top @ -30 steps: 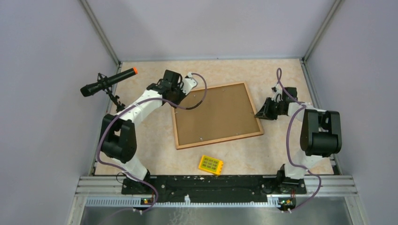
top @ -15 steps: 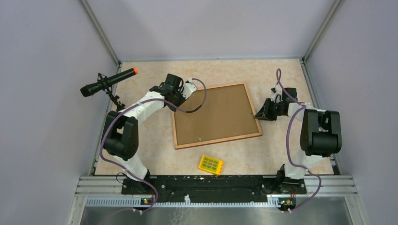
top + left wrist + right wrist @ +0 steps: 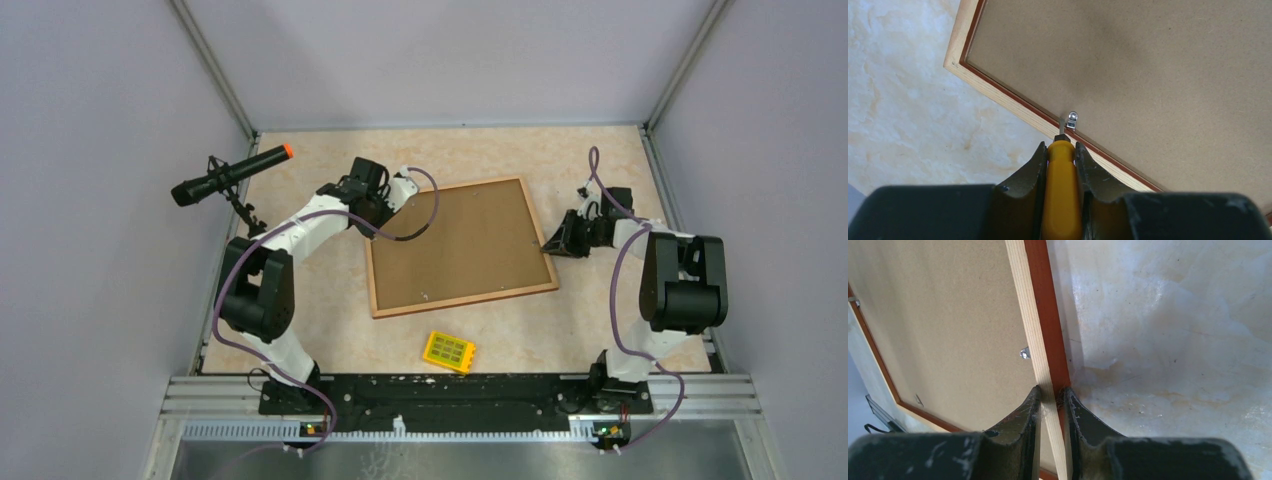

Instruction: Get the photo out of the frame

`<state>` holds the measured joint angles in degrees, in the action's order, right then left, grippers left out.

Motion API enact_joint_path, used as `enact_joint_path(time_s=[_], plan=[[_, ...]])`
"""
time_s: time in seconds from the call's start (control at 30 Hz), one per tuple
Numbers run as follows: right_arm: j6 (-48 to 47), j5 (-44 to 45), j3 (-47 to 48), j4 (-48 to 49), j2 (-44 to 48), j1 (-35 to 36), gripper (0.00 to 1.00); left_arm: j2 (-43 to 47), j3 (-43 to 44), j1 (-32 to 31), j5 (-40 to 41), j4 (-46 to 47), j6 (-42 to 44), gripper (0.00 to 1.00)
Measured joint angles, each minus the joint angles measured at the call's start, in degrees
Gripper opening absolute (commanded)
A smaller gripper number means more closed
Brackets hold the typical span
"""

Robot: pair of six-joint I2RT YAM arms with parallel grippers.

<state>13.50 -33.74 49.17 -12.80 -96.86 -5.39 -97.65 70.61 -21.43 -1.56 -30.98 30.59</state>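
Two pincers engage one frame (image 3: 465, 297), which lies back-up on the table (image 3: 330, 300).

1. Left pincer (image 3: 1059, 149): narrow, closed on a yellow-handled tool (image 3: 1062, 195). The handle is round, smooth plastic, seated between two dark tapered fingers.
- Just ahead of the fingertips, the tool's short dark tip meets a small bright metal clip (image 3: 1071, 120) at the frame's inner edge.
- Beyond the clip lies the backing board (image 3: 1158, 65), flat, matte brown fibreboard.
- Ahead and to the left is a frame corner. The rim is pale raw wood with a thin reddish-brown line inside.
- Past that corner is bare table, glossy cream with a marbled pattern.

2. Right pincer (image 3: 1050, 392): narrow, clamped across the frame's rim, one finger on the board side and one on the table side.
- Just ahead and left of the tips, a second metal clip (image 3: 1024, 353) sits against the rim.

3. Surroundings, top view.
- A purple cable (image 3: 438, 197) from the left arm loops over the frame just beside the left pincer.
- A yellow block (image 3: 449, 351) lies behind both pincers, toward the arm bases, apart from the frame.
- A black microphone (image 3: 225, 177) with an orange tip stands well outboard of the left pincer.

4. The photo is hidden; only the backing board shows.
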Motion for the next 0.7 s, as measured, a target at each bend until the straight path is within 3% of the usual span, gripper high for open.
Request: enact_joint_path(time_s=[0.7], plan=[[-0.31, -0.15, 0.0, 0.02, 0.0, -0.02, 0.0, 0.42, 0.85, -0.22, -8.59, -3.78, -2.54, 0.0]])
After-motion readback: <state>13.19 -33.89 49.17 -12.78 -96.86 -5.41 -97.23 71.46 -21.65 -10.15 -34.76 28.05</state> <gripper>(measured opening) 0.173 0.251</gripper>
